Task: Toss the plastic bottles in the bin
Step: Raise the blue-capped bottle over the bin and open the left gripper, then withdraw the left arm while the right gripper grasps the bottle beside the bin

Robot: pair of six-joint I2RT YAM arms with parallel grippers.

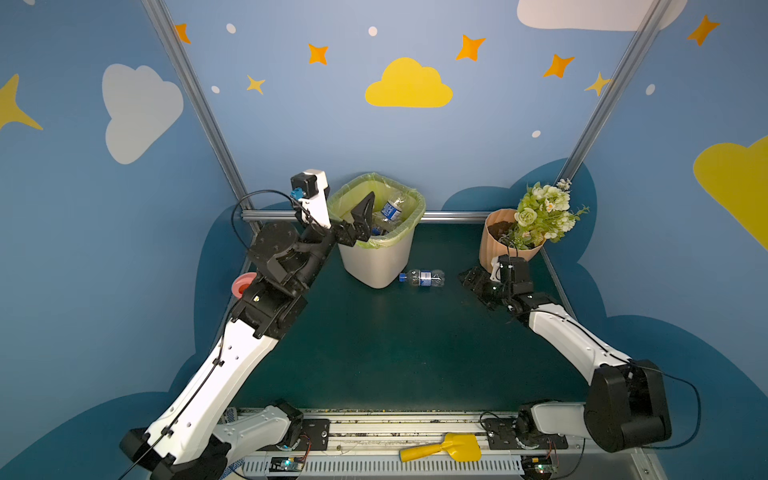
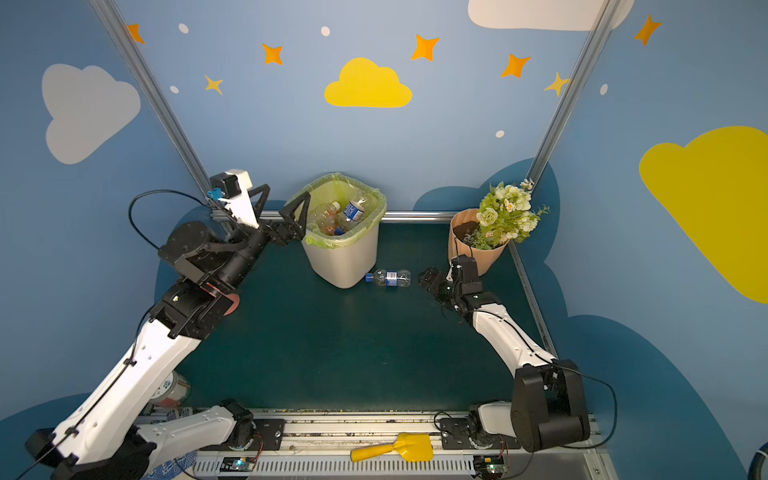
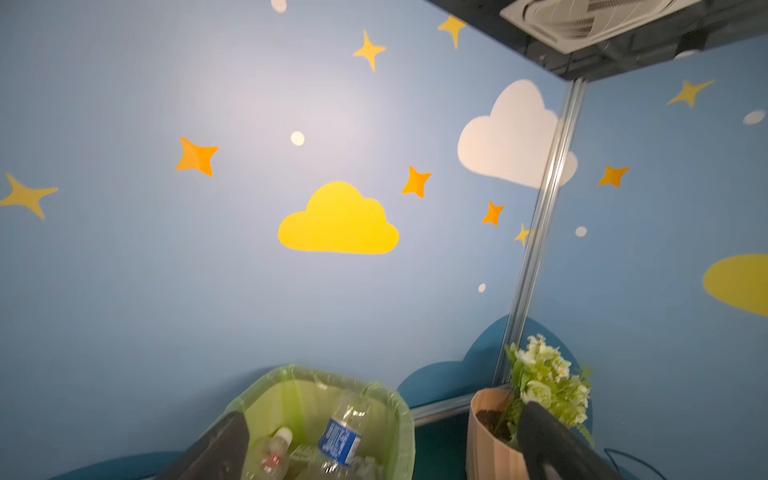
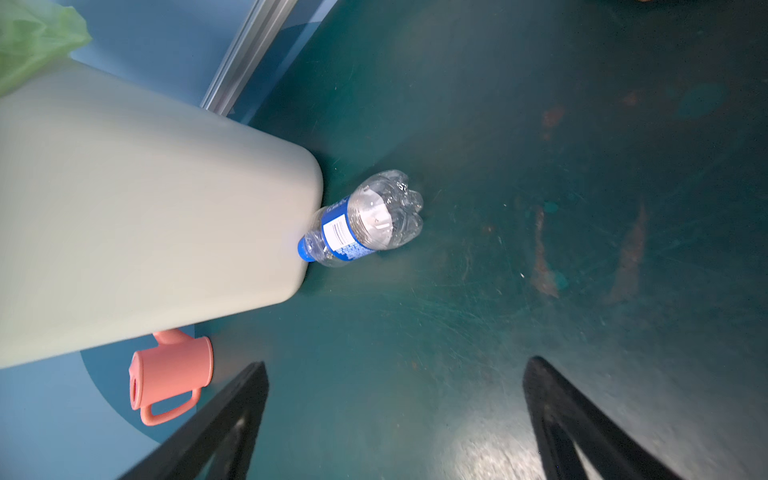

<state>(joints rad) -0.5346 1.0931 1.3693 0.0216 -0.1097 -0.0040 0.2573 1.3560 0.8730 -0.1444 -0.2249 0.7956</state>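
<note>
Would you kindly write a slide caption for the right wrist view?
Open right gripper faces a bottle lying beside the bin, cap toward it; watering can beyond.

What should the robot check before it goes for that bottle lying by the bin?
1. Right claw open and empty: ok. Its fingers are spread and face the bottle.
2. Bottle easy to grab: ok. It lies on its side on the table, with its cap at the foot of the bin.
3. Left claw clear of the bin: not ok. It hangs open and empty at the rim and may block a drop.
4. Room in the bin: ok. The bottles inside lie below the rim.
5. Gap to the flowerpot: cannot tell. The right claw works close beside it.
</note>
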